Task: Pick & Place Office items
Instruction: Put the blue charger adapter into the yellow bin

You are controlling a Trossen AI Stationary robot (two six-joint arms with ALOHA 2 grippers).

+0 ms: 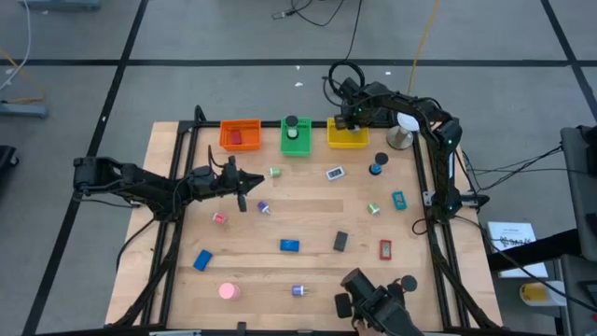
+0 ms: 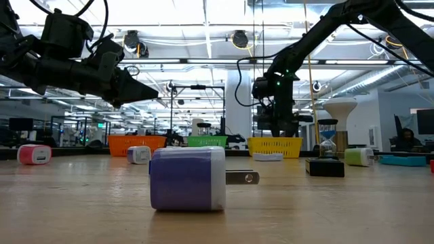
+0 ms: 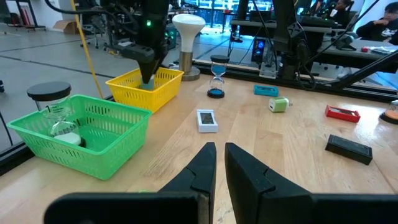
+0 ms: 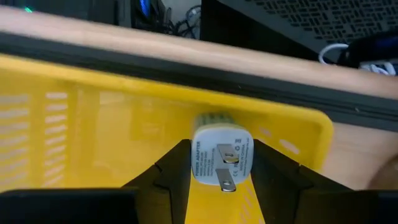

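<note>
nearest the low camera, at six o'clock on the table (image 1: 308,224), lies a purple and white plug (image 2: 188,177), one of many office items waiting on the wood. around the middle sit a blue block (image 1: 290,245), a black block (image 1: 340,241) and a red piece (image 1: 385,249); toward seven o'clock is a pink round piece (image 1: 229,291). at nine o'clock the left gripper (image 1: 244,184) waits above the wood with its fingers nearly together and nothing between them.

far off at twelve o'clock stand the orange bin (image 1: 240,134), the green bin (image 1: 296,136) and the yellow bin (image 1: 347,137). the right gripper (image 4: 219,169) hangs over the yellow bin, fingers about half spread and pressed on either side of a small white charger plug (image 4: 221,155), prongs facing the wrist camera. it sits above the bin's floor, not yet let go.

the risk, as i judge it: the gripper looks to be near the bin's back wall, though the overhead view is too coarse to be sure. opened there, the plug could strike the rim and bounce out onto the table or off its far edge. a finger might also snag the mesh and drag the light bin on the way up.
</note>
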